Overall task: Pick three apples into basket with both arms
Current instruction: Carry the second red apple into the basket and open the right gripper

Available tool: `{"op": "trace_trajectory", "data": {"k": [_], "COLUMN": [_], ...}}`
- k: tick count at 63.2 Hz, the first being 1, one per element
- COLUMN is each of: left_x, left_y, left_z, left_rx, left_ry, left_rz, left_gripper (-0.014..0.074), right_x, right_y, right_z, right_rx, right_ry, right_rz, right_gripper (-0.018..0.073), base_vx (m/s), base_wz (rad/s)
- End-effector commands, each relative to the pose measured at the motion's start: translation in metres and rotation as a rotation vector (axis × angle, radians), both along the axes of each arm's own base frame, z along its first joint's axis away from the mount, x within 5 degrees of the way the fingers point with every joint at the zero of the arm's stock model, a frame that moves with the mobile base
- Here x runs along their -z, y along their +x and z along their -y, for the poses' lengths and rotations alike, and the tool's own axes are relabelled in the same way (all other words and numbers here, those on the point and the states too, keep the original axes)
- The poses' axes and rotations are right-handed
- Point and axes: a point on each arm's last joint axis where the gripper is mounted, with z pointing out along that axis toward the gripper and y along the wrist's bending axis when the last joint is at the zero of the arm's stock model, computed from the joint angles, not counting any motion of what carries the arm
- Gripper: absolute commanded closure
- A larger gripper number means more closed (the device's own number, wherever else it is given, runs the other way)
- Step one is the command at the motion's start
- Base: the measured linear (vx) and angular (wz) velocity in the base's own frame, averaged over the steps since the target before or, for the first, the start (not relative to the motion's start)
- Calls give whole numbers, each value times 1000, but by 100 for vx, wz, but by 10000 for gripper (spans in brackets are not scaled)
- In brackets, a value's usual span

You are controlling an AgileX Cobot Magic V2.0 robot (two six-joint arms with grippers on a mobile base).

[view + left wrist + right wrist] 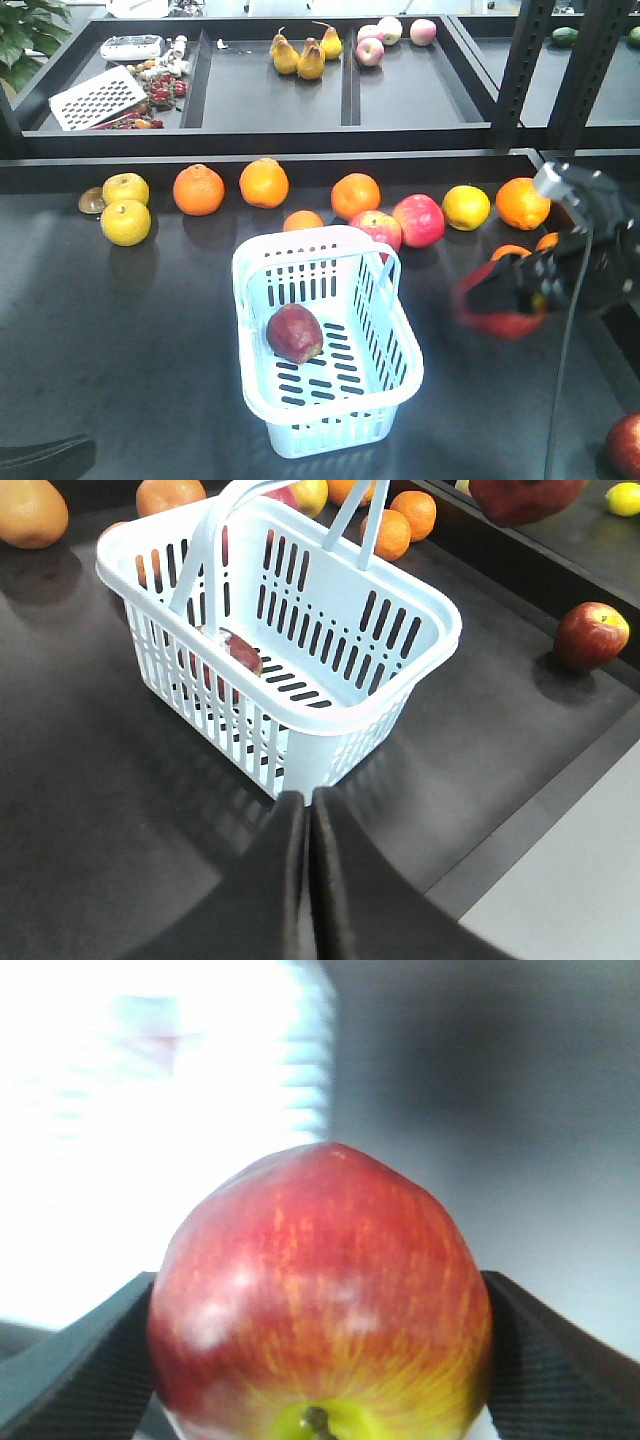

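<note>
The pale blue basket point(312, 238) stands mid-table with one dark red apple point(294, 332) lying on its floor. To its right, my right gripper point(492, 292) hovers above the table, shut on a second apple point(505, 325) that is blurred by motion. In the right wrist view this apple point(320, 1290) fills the space between the fingers point(70, 1360), stem end toward the camera. A third apple point(628, 445) rests at the table's near right corner. My left gripper point(308, 805) is shut and empty, in front of the basket point(395, 705), low at the front left.
A row of oranges point(198, 190), yellow fruit point(125, 222) and two pink-red apples point(418, 220) lies behind the basket. Behind the row, black trays hold pears point(298, 55), apples and a grater point(97, 97). A black post point(520, 70) rises at the right.
</note>
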Motion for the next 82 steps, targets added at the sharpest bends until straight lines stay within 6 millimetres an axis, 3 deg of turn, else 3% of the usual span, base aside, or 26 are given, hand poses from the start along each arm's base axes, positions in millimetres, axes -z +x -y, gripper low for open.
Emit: {"op": "trace_trajectory", "data": {"k": [1,7,15,23,40,50,68,82], "left_x": [-11,-11,-11,-11,-11,-11,-11,-11], "left_y": [5,5,5,5,5,5,5,5], "left_z": [0,0,0,0,0,0,0,0], "left_rx": [-44,-43,-43,-43,-43,-42,-42,-42], "left_ry": [-55,-55,-55,-55,-55,-54,-54,-54], "left_rz": [44,43,43,43,43,42,42,42], "left_gripper": [603,603,603,603,603,603,603,603], "right_x": [-19,-16,-9,6,31,41,42,38], "right_y": [-11,-14,-2,9,42,48,47,36], "right_z": [-25,-55,-89,-117,-159,-163,-164,-165], "right_rx": [-61,-127,-73,-79,-139,-122,-138,-224], "right_ry": [121,165,167,123,126,129,122,161], "right_rz": [151,208,271,294,230,193,190,126], "right_gripper": [564,563,542,461,38,-103,-56,123], "base_vx": [0,0,0,0,0,0,0,0], "base_wz": [0,0,0,0,0,0,0,0]}}
